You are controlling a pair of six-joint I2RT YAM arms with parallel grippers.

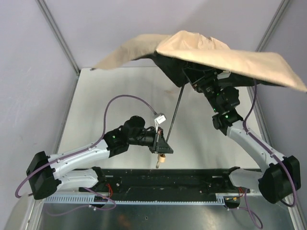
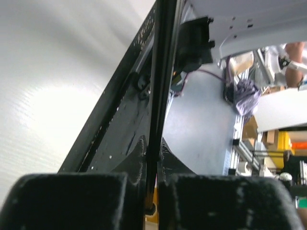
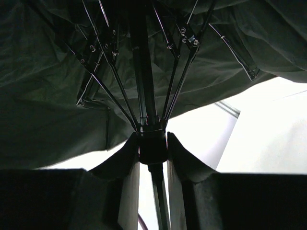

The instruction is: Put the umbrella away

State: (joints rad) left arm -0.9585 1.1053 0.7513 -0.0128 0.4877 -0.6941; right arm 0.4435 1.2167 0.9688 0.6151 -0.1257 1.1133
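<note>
- The umbrella [image 1: 216, 55] is open and held up off the bench [image 1: 120, 91] between the two arms.
- Its beige-tan canopy [image 1: 144, 50] spreads across the far side of the top view. It tilts down to the right and has one flap reaching out to the left.
- The thin black shaft [image 1: 175, 112] slants from under the canopy down towards the near edge of the bench.
- The small pale handle [image 1: 161, 160] hangs at the shaft's lower end, just above the black base rail [image 1: 168, 178].
- The left tool [image 1: 162, 143] has its two fingers pressed together on the shaft just above the handle. In the left wrist view the dark rod [image 2: 160, 72] runs straight up out of the narrow slit between the left tool's [image 2: 152, 158] padded fingers [image 2: 72, 201].
- The right tool [image 1: 201, 80] is tucked up beneath the canopy and mostly in view below its edge in the top view.
- In the right wrist view the right tool's [image 3: 152, 143] fingers [image 3: 122, 158] sit partly closed. They touch either side of the black runner [image 3: 152, 149] on the shaft, where the ribs [image 3: 180, 72] fan upward into the dark underside of the fabric.
- A purple cable [image 1: 129, 98] loops above the left arm.
</note>
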